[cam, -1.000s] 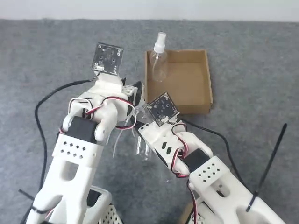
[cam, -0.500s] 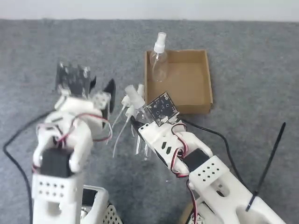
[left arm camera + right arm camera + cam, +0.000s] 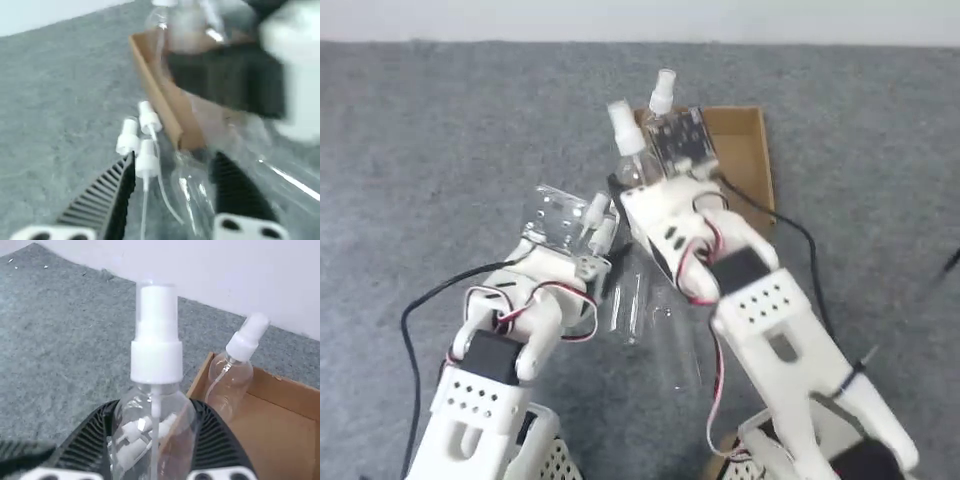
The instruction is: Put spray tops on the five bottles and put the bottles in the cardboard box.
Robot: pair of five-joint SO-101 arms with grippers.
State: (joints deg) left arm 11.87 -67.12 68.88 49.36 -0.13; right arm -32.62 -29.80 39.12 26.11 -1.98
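Since a second ago: left pincer [image 3: 172,192] quits capped bottle [image 3: 628,165], swings wide, returns low over loose tops [image 3: 137,142]. Right pincer [image 3: 152,426] carries bottle up and across to box [image 3: 757,170], now at its left wall. Reading: capping done on this one, boxing next. Right pincer clamped round bottle body, bottle upright, near boxed bottle [image 3: 229,376]. Left pincer gaping wide, grips nothing; tops and bare bottles [image 3: 630,300] lie between jaws.

Clear bottle [image 3: 150,432], white tops [image 3: 128,137], brown box [image 3: 742,160], grey carpet [image 3: 440,150]
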